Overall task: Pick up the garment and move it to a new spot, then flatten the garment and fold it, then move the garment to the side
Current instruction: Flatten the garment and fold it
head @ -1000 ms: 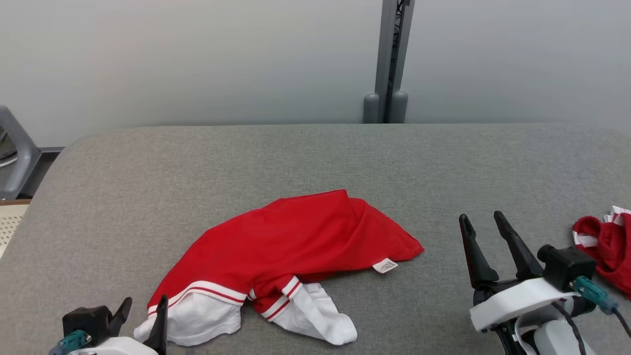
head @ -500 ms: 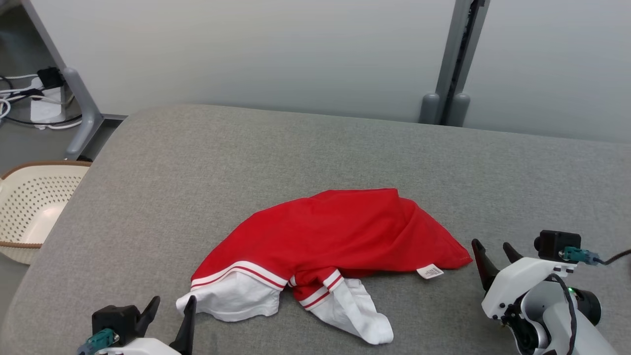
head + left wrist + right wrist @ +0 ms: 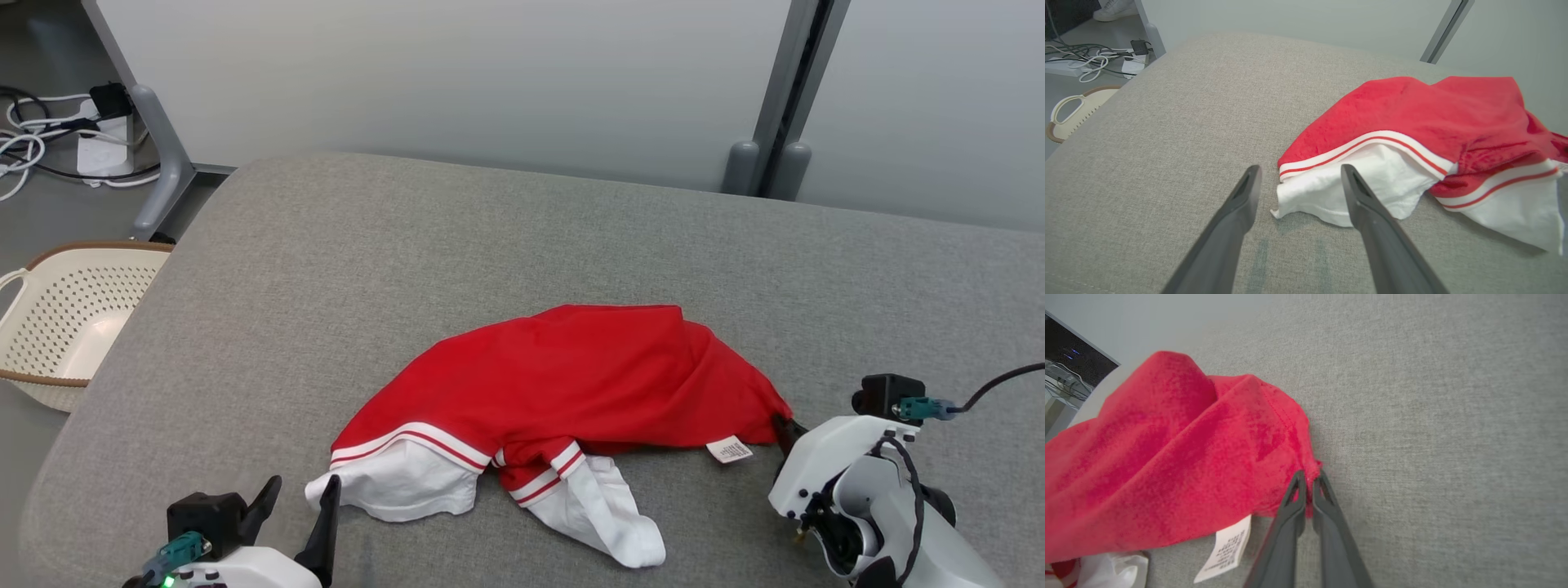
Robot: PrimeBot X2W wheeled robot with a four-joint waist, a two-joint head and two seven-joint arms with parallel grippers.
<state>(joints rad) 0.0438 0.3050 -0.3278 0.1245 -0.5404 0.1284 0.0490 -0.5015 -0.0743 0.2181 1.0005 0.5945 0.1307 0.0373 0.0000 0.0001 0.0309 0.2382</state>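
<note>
Two grippers are seen: the right gripper (image 3: 1309, 479) is pinched onto a red corner of the crumpled red-and-white shirt (image 3: 571, 384), beside its care label (image 3: 1224, 547); the left gripper (image 3: 1298, 175) is held spread at a white sleeve (image 3: 1327, 192). The shirt is laid on a grey fabric tabletop (image 3: 408, 245); a perforated basket (image 3: 65, 310) is placed on the floor, left.

Pale grey wall (image 3: 457, 73) along the top; grey post (image 3: 784, 90) upper right; grey fabric tabletop (image 3: 408, 245) centre; cream perforated basket (image 3: 65, 310) and tangled cables (image 3: 20, 151) on the floor (image 3: 49, 214), left edge.
</note>
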